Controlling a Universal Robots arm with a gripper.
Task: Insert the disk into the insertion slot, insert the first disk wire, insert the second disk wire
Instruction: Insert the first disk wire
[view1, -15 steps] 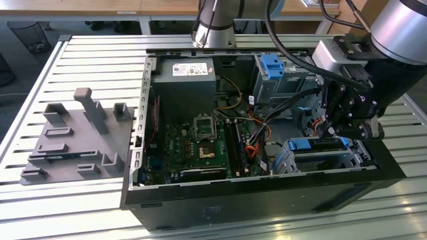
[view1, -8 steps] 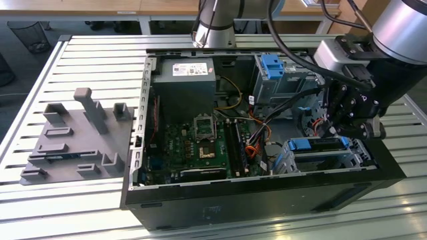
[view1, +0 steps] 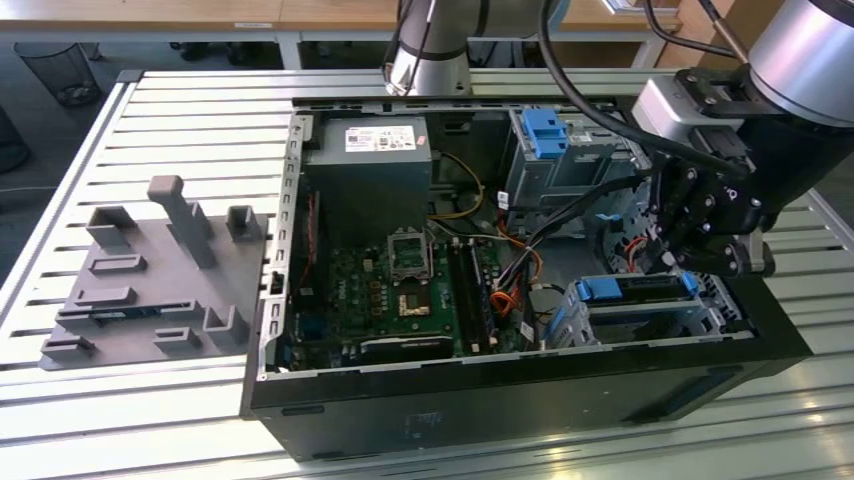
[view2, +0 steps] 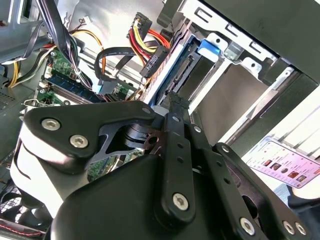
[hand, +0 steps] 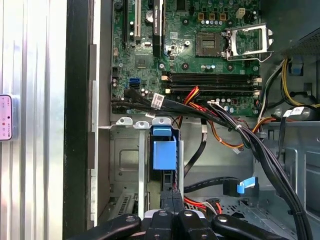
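Slatted metal table (view1: 200, 110) carries an open black computer case (view1: 534, 400), with a grey fixture (view1: 147, 280) lying right beside it toward the exterior view's left. The gripper (hand: 171, 197) hangs inside the case over the insertion slot (view1: 667, 322), the low perforated cage in the corner toward the exterior view's right. In the first wrist view its fingers (hand: 166, 196) look drawn close together with nothing visibly between them, right at the end of the disk (hand: 164, 152). The disk stands on edge in the cage, its blue carrier level with the cage's rim in the exterior view. By that, step 1 of 3 looks done or nearly so, though how fully it is seated I cannot tell. Neither of the 2 wires looks plugged in: a black connector (view2: 152, 62) on red and yellow leads hangs free near the disk's end, and a blue-tipped connector (hand: 245, 186) lies loose on the case floor beside the cage. Room is tight. The cage's sheet-metal walls flank the disk closely, the case's black wall runs just beside the cage, and a thick black cable bundle (hand: 250, 145) slants across between the motherboard (hand: 190, 55) and the cage. The taller bay (view1: 534, 170) stands near, leaving open space mainly straight above the slot.
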